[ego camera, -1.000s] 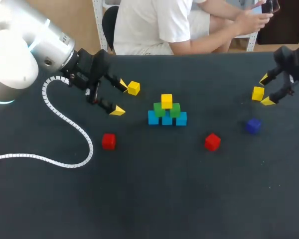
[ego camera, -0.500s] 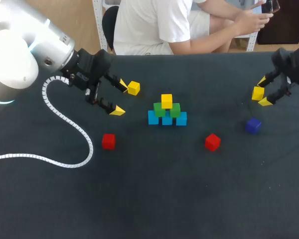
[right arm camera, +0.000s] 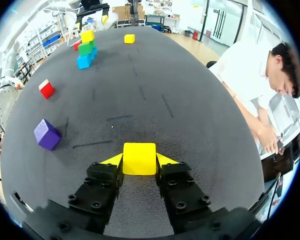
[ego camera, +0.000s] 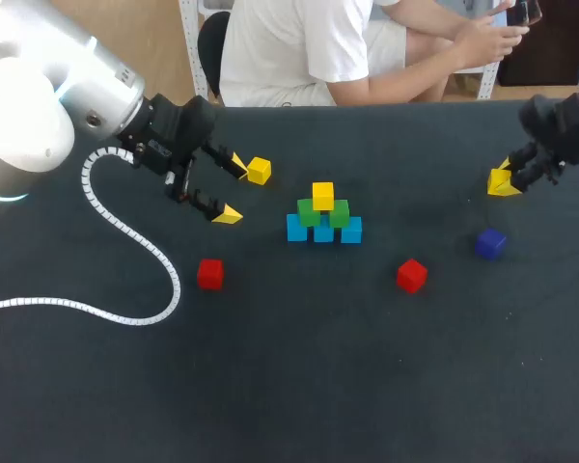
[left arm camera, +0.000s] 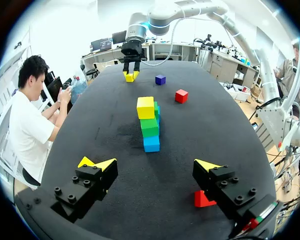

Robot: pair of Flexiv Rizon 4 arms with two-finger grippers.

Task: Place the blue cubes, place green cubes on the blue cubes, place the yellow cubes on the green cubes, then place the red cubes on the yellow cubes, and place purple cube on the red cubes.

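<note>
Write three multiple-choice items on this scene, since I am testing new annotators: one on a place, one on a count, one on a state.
1. Where is the purple cube? A on the stack; B on the table, apart from the stack; C beneath the stack.
2. How many red cubes lie on the table? A one; B three; C two.
3. The right gripper is: A shut on a yellow cube; B open; C shut on a red cube.
1 B: it sits alone on the table, right of the stack. 2 C: one lies left of the stack, another right. 3 A: both fingers press the yellow cube's sides.
</note>
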